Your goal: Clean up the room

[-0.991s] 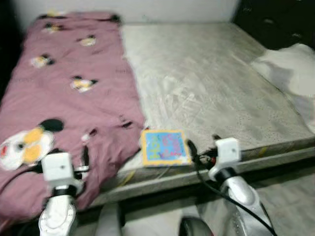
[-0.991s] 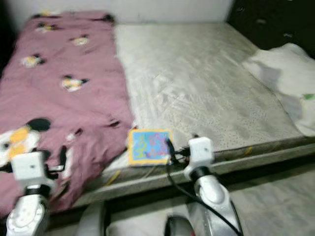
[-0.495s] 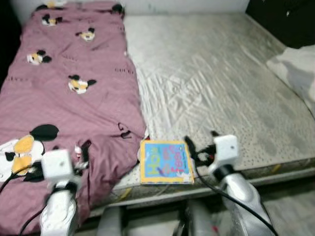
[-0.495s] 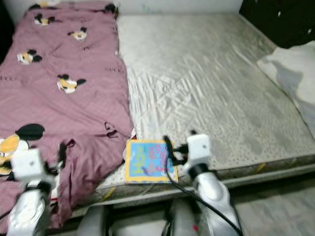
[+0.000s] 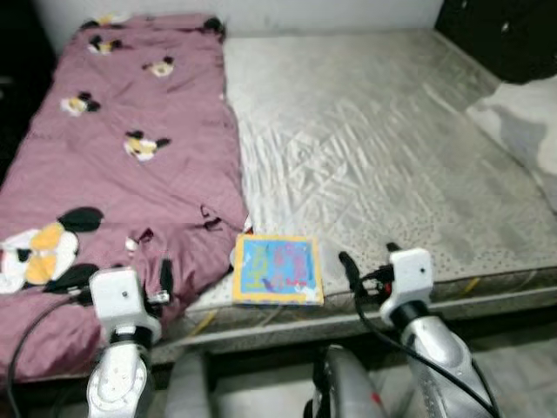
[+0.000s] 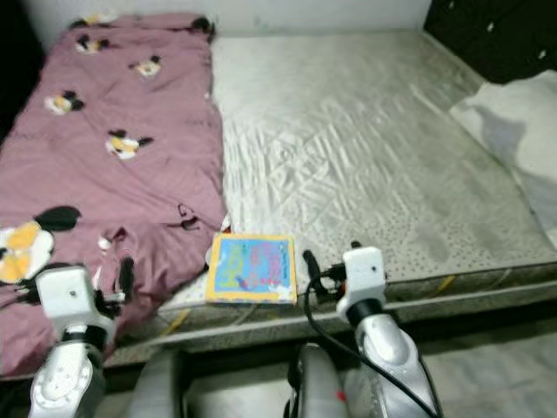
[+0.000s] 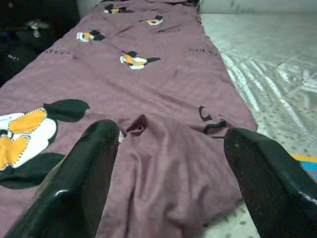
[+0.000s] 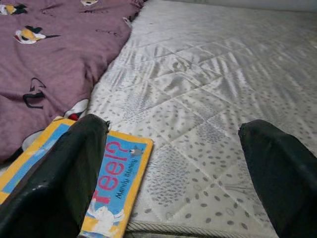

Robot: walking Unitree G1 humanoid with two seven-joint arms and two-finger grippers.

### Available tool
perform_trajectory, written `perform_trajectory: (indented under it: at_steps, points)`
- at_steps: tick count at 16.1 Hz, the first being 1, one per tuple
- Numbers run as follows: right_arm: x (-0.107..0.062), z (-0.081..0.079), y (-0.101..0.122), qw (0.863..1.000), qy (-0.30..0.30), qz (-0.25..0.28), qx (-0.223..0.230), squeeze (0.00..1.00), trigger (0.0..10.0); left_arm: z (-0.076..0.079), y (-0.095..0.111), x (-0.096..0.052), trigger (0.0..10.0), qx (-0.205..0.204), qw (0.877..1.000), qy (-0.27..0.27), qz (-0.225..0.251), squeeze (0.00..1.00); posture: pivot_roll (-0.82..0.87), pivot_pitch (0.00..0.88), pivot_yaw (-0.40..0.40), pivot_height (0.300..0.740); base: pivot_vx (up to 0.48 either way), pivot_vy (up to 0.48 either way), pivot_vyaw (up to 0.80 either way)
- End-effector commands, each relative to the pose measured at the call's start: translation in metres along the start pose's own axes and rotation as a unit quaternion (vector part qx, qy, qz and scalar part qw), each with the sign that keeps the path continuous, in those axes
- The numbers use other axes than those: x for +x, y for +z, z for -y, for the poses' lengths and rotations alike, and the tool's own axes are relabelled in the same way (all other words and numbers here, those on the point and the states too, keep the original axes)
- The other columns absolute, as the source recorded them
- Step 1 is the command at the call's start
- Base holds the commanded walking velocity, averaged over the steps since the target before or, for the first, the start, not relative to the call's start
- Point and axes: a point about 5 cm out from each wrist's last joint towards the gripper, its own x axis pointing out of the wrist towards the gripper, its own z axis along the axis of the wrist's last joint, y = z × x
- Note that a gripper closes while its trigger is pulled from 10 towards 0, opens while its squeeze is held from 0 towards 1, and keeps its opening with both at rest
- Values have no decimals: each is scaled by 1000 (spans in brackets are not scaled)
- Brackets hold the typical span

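Observation:
A thin book (image 5: 277, 268) with a yellow border and blue cover lies flat near the front edge of the bare grey mattress (image 5: 374, 148). My right gripper (image 5: 369, 259) hovers open just to its right, low over the mattress edge. In the right wrist view one finger (image 8: 59, 183) overlaps the book (image 8: 116, 191). A purple blanket (image 5: 139, 183) with cartoon mouse prints covers the bed's left part. My left gripper (image 5: 120, 273) stands open over the blanket's front corner, with nothing between its fingers (image 7: 84, 178).
A white pillow or cloth (image 5: 522, 131) lies at the bed's right edge. Dark furniture (image 5: 505, 35) stands at the back right. Pale floor (image 5: 513, 374) shows beside the bed's front edge, and a wall runs behind the bed.
The camera has shifted only slightly, so the whole bed sits nearly the same in view. My right gripper's finger, which lay at the book's right edge, now stands a little to its right. Both grippers stay open.

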Motion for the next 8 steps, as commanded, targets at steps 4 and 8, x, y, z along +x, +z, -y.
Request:
perform_trajectory:
  at_steps: [4,8]
  points:
    - [0,-4,-1,1000,11,0,1,0,10000,-3,1,1,10000,2,1000,7,-2,0,41,116,-41,608,0,0,0]
    - [0,-4,-2,1000,17,-1,1,0,10000,-7,-8,4,10000,-15,999,18,-28,0,41,110,-42,568,0,0,0]
